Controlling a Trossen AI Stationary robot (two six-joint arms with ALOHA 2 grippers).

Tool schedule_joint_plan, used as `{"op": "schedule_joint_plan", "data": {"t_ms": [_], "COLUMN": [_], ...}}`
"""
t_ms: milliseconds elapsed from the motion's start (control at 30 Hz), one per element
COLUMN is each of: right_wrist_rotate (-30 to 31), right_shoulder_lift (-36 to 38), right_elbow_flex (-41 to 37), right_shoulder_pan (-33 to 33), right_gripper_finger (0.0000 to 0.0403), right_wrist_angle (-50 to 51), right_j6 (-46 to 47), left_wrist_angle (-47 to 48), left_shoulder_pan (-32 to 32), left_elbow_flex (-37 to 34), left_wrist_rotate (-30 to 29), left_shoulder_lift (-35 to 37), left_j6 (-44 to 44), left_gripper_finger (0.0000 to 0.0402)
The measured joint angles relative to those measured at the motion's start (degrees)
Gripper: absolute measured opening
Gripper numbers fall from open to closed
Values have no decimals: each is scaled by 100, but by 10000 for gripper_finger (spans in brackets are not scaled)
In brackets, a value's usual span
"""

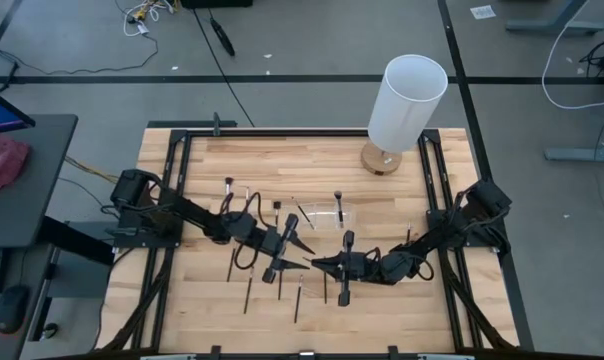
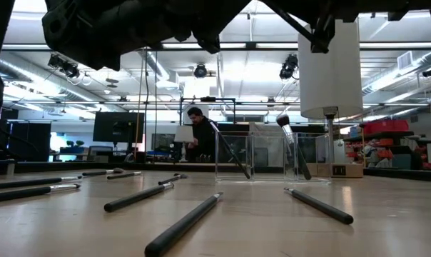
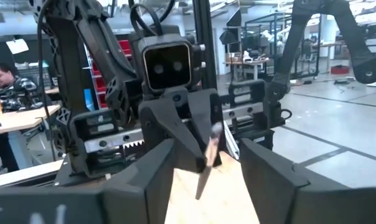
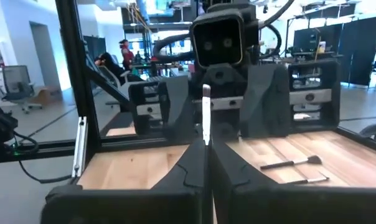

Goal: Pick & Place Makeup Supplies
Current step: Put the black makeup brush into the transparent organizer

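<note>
Brush (image 4: 206, 115) pinched upright betw. pressed right gripper (image 4: 205, 144) jaws; left gripper (image 3: 203, 165) jaws spread, brush betw. them, untouched, above surface (image 1: 312, 160).

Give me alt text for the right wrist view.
The right gripper, jaws shut on a brush standing upright, faces the left gripper close ahead. Two more brushes lie on the wooden table.

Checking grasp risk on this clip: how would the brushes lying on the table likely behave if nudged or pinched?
The makeup brushes look round and pencil-slim, so probably roll when nudged. They appear straight and stiff. Lying flat on the wooden table, they likely offer little height for a pinch.
</note>
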State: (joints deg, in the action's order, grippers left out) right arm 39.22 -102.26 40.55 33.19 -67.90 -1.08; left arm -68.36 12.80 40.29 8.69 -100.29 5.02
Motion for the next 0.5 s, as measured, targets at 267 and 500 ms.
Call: {"op": "schedule_joint_plan", "data": {"t_ms": [267, 500], "right_wrist_rotate": [-75, -89], "right_shoulder_lift": [-2, -2], "right_elbow_flex": [-2, -2], "right_shoulder_pan": [0, 0], "right_gripper_finger": [6, 6], "right_wrist_angle": [13, 15], "right_j6": [22, 61], "left_wrist_angle": [-53, -50], "left_shoulder_pan": [-2, -2], "left_elbow_flex": [0, 0], "left_wrist_rotate": [-1, 202], "left_shoulder_lift": [0, 0], "left_j6": [18, 99], "left_gripper_finger": [95, 18]}}
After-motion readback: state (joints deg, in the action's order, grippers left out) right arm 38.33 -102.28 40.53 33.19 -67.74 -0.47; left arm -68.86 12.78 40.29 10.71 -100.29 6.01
